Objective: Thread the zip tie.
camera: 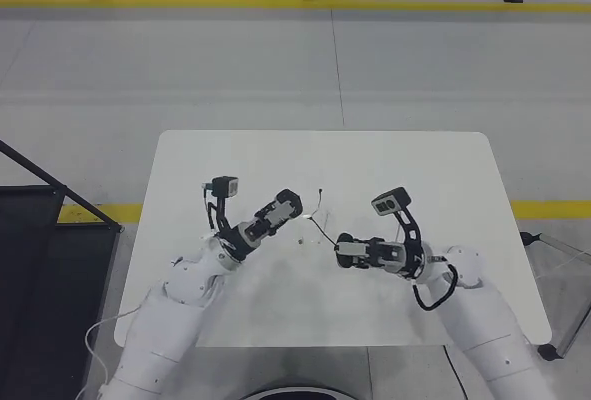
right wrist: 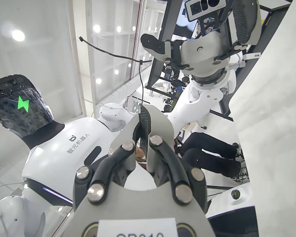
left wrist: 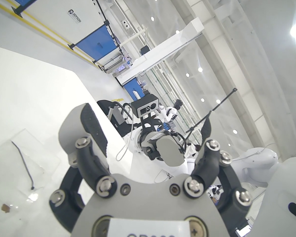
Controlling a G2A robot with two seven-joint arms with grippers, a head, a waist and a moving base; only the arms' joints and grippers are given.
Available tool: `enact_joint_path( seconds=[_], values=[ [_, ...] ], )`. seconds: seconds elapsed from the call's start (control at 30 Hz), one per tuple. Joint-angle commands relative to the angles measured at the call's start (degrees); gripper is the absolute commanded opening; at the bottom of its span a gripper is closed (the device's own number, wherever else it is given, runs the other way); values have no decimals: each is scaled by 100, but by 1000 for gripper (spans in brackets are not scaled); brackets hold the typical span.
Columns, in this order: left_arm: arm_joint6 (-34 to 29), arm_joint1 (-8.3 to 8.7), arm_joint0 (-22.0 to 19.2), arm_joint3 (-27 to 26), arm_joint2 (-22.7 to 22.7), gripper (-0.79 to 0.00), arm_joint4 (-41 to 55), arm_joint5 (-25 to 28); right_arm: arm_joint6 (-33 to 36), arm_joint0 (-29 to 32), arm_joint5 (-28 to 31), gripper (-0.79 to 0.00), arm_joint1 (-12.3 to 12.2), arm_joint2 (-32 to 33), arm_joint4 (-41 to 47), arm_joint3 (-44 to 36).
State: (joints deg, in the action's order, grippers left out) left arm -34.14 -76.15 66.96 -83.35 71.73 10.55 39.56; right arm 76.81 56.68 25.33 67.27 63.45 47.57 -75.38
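The right gripper (right wrist: pixel 142 114) presses its ribbed black pads together on the thin tail of a black zip tie (right wrist: pixel 106 52), held in the air between the arms over the smooth white table (camera: pixel 425 160). The slender plastic strap ends in a small square head, with a second black tie threaded through it at an angle. The left gripper (left wrist: pixel 147 114), its dotted rubber pads spread wide, grips nothing. A clear plastic bag (left wrist: pixel 27 149) on the table holds another black tie (left wrist: pixel 22 160).

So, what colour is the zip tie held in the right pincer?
Black; the right wrist view shows the zip tie best.
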Motion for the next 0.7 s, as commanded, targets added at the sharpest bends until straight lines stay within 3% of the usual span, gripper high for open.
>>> enact_joint_path(
  seconds=[0.0,0.27,0.43,0.67],
  values=[
    [-425,9,-67,93,-72,-142,650,-74,-28,41,-7,-785,5,8,45,-62],
    [-2504,78,-363,542,-69,-243,2946,-469,386,-111,-172,-785,55,-46,398,137],
    [-3697,107,-561,887,-51,-317,3787,-825,557,-187,-343,-785,86,-52,508,229],
    [-4073,95,-694,968,-179,-385,3946,-1014,580,-235,-366,-785,133,-62,478,312]
  ],
)
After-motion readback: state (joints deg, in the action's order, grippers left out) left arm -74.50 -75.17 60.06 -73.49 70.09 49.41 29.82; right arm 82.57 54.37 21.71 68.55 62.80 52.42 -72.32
